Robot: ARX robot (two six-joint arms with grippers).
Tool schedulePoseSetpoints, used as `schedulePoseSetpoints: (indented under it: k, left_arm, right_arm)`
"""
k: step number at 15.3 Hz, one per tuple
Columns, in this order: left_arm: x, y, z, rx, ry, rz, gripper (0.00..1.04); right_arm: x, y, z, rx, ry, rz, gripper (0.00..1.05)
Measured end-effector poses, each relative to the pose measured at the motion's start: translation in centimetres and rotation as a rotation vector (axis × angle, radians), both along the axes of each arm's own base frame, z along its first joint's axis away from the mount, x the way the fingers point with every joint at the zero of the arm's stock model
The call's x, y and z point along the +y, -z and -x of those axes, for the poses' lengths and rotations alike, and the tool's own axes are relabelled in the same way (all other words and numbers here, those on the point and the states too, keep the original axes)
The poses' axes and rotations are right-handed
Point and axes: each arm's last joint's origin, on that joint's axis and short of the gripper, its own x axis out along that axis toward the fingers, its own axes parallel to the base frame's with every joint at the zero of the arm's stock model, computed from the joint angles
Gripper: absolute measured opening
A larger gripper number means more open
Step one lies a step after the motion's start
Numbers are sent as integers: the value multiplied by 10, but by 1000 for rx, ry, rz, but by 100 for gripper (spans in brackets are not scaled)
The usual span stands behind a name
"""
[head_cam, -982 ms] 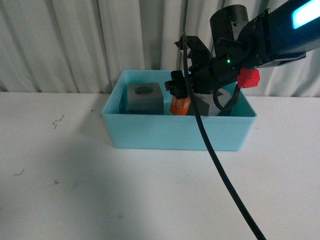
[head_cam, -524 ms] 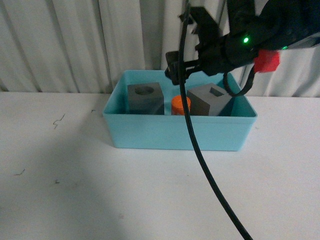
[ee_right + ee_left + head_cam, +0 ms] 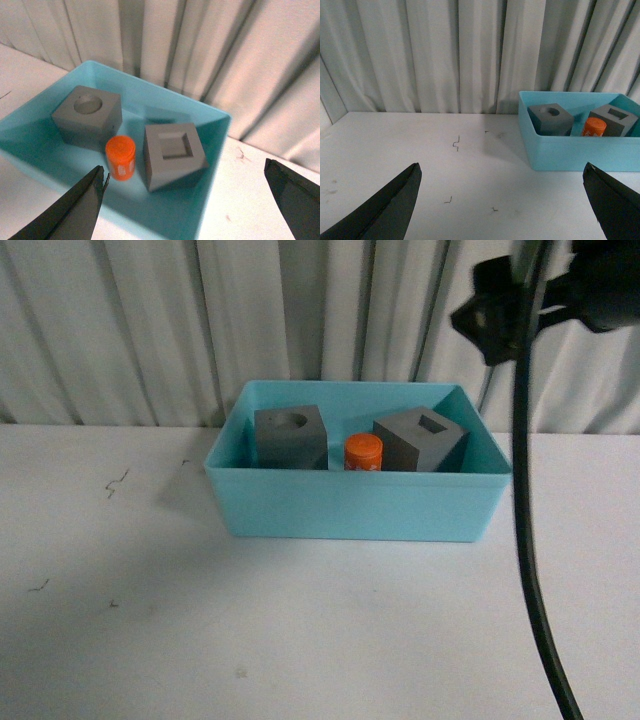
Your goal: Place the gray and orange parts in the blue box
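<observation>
Front view, blue box (image 3: 350, 510) holding both gray cubes (image 3: 291, 436) (orange cylinder (image 3: 363, 452) between)

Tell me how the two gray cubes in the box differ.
The left cube has a round hole on top; the right cube has a square one. The left cube sits flat, while the right cube looks tilted and turned. Both are matte gray, similar in size, beside the orange cylinder.

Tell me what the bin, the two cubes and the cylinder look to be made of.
Turquoise-blue bin: smooth, evenly coloured walls with a soft sheen, probably moulded plastic. Gray cube with the round hole and gray cube with the square hole: matte, uniform gray, possibly plastic. Orange cylinder: smooth, saturated orange, white print on its side; material unclear.
</observation>
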Motion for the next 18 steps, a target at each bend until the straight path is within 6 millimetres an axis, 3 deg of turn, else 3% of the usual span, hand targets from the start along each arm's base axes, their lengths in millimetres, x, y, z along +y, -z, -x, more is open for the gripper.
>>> schedulePoseSetpoints:
  k: [2,3,5,7,8,10,12,14,15,18]
  left_arm:
    - [0,0,0,0,0,0,98]
    - [0,0,0,0,0,0,98]
    - [0,0,0,0,0,0,98]
    - [0,0,0,0,0,0,98]
    - [0,0,0,0,1,0,98]
    - [0,0,0,0,-1,0,98]
    - [0,0,0,0,0,0,98]
    - [0,0,0,0,0,0,98]
    - [0,0,0,0,0,0,98]
    - [0,0,0,0,0,0,98]
  right_arm:
    - [-21,5,86,11,119,2,98]
    - [-29,18,131,61,194,5,98]
    - [-45,57,191,167,331,13,98]
    - [-46,55,190,115,362,-30,97]
    - [-47,58,189,-65,413,-103,85]
    - [-59,75,213,-199,444,-173,59]
    - [-64,62,221,-278,442,-205,35]
    - [-69,66,233,-249,435,-198,8]
    - [-77,66,237,-251,437,-200,2]
    - [-79,63,248,-263,438,-206,2]
